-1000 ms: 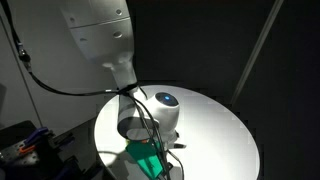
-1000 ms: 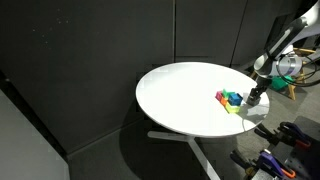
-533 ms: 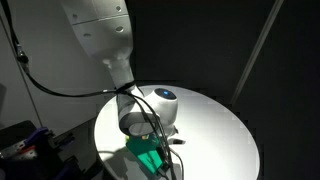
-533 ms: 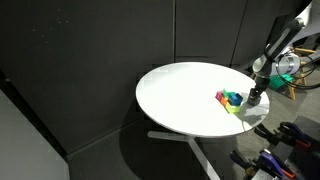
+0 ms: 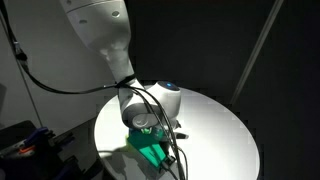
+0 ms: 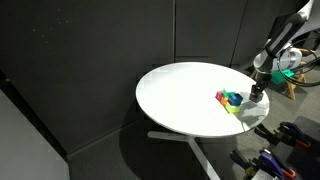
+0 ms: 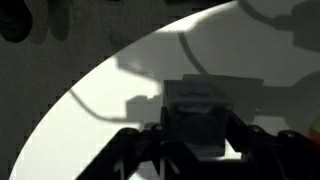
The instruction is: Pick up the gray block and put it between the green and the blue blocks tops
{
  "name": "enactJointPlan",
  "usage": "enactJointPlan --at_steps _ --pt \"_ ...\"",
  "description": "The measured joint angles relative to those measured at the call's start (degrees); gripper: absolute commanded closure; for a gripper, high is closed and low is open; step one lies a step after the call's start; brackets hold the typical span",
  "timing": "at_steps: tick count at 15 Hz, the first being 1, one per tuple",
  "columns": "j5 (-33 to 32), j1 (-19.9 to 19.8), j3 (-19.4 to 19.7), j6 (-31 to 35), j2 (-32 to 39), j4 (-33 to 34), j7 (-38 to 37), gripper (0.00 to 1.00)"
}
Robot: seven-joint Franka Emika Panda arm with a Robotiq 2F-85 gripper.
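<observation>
Against the frame of one second earlier, the wrist has turned and the end effector (image 6: pixel 256 96) stands a little higher over the edge of the bench (image 6: pixel 180 95). In the wrist view the gray block (image 7: pixel 200 112) sits between the dark fingers, which seem to pinch it, so I judge the pick-up done. The green block (image 5: pixel 151 152) lies to the side of the end effector, in the coloured cluster (image 6: pixel 229 99). The blue block I can make out clearly. The placing between them is not yet done.
</observation>
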State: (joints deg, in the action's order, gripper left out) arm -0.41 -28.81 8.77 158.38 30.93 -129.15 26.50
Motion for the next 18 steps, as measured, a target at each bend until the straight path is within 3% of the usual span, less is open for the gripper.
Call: enactJointPlan --at_steps 13,18 --pt "-0.21 3.52 2.37 -5.63 -9.33 -1.41 -0.51 0.71" --pt "-3.61 7.76 4.61 -6.94 -14.74 -4.47 -6.44 0.71"
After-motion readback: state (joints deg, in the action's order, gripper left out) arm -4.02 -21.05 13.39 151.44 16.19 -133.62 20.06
